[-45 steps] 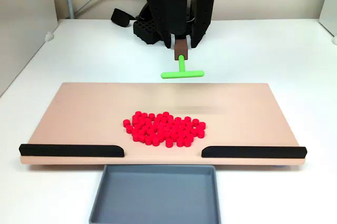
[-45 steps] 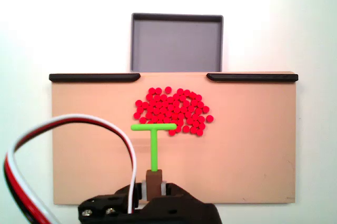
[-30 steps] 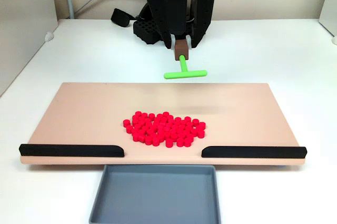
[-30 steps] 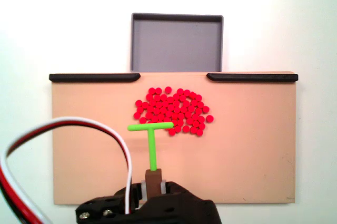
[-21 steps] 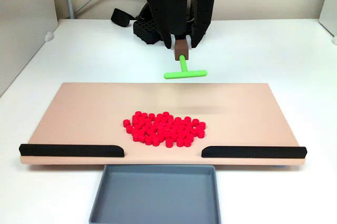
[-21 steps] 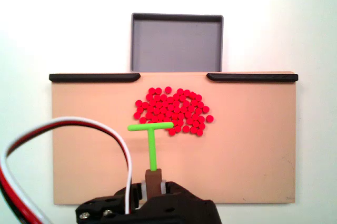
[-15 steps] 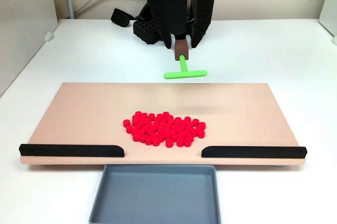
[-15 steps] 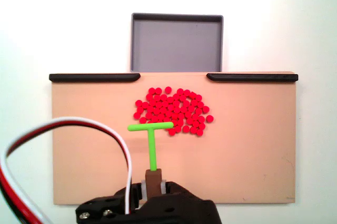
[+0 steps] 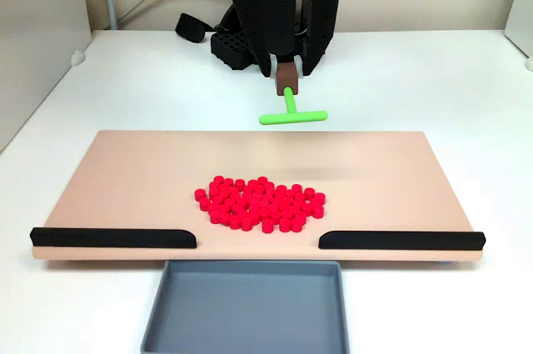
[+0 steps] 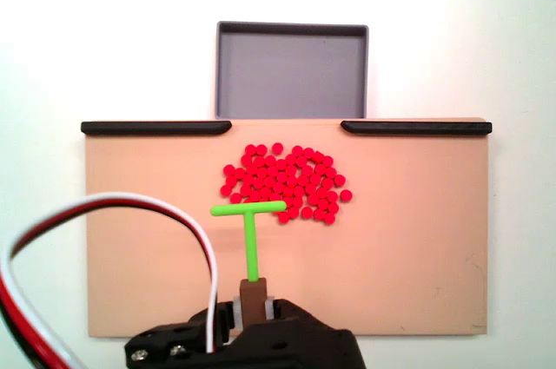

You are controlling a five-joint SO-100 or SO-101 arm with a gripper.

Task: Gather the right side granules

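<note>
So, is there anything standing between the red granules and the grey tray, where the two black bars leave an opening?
Nothing visible does. The granules lie on the board facing the gap between the two black bars, and the grey tray sits just beyond it.

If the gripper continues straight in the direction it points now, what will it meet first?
Probably the granules: the gripper holds the green T-shaped pusher, whose bar lies at the pile's near-left edge. Its height above the board is unclear.

Pellets (image 9: 261, 202) lie clustered mid-board (image 9: 125, 179), between two end strips; a tray (image 9: 246, 308) sits on the counter (image 9: 416, 79) before the board.
</note>
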